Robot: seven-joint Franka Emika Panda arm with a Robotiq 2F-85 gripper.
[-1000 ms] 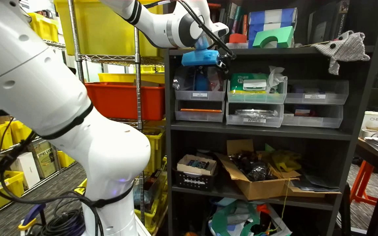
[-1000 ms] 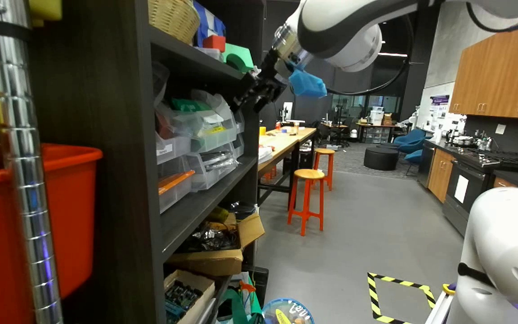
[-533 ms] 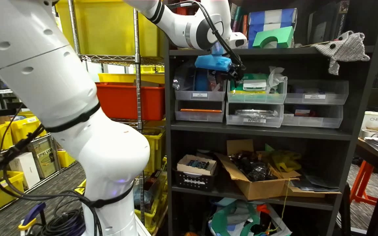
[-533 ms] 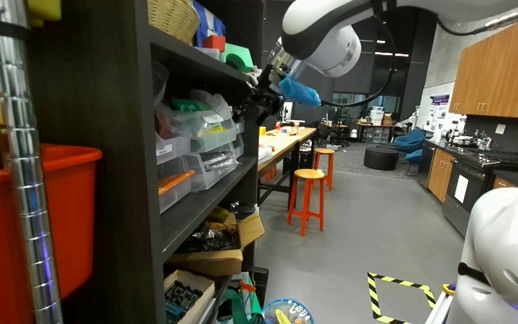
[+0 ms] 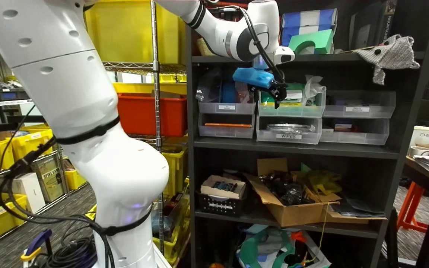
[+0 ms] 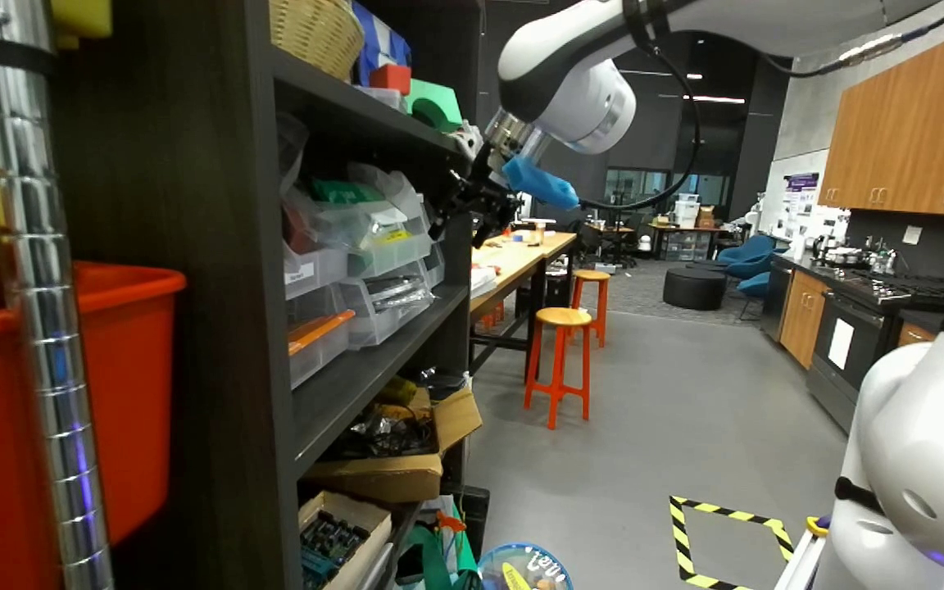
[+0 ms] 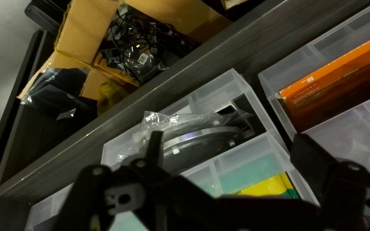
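Holding the gripper (image 7: pixel 228 141) spread wide near the clear bin (image 5: pixel 305 111) with the green pack (image 5: pixel 293 96), maybe just apart.

Rises from the bottom of an exterior view on a white arm (image 5: pixel 125 178) banded in black, leaning up and toward the view's left past its top edge, then slanting back down through a forearm (image 5: pixel 214 31) to a rounded wrist (image 5: pixel 244 42). Ends, past a blue wrapping (image 5: pixel 253 77), in a black gripper (image 6: pixel 457 238) tipped downward in both exterior views, with two fingers (image 7: pixel 313 160) spread wide apart in the wrist view.
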